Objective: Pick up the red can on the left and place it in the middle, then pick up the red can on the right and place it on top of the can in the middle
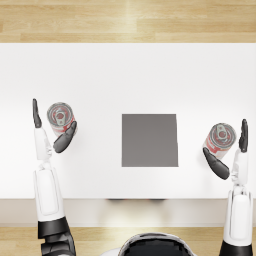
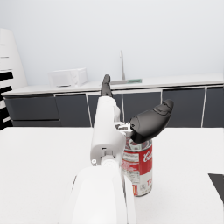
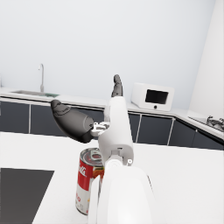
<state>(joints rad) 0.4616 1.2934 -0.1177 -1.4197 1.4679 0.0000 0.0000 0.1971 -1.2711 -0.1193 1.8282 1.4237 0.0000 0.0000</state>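
We see the left red-and-white labelled metal can [image 1: 60, 118] standing upright at the left of the head view, lid closed, contents hidden. Our left hand [image 1: 51, 129] is spread wide around it, one dark finger on the can's far-left side and the thumb at its lower right; it grips nothing, and we cannot tell if the thumb touches the can. In the left wrist view that can [image 2: 138, 165] sits just under the open left hand [image 2: 144, 120].

The right red-and-white labelled metal can [image 1: 220, 137] stands upright at the right of the frame, also sealed. Our right hand [image 1: 231, 150] brackets it, fingers apart, holding nothing.

Between them, at centre, lies the dark grey square mat [image 1: 149, 140], well apart from both cans. The white table [image 1: 130, 75] extends towards the wooden floor [image 1: 125, 20] at the top.
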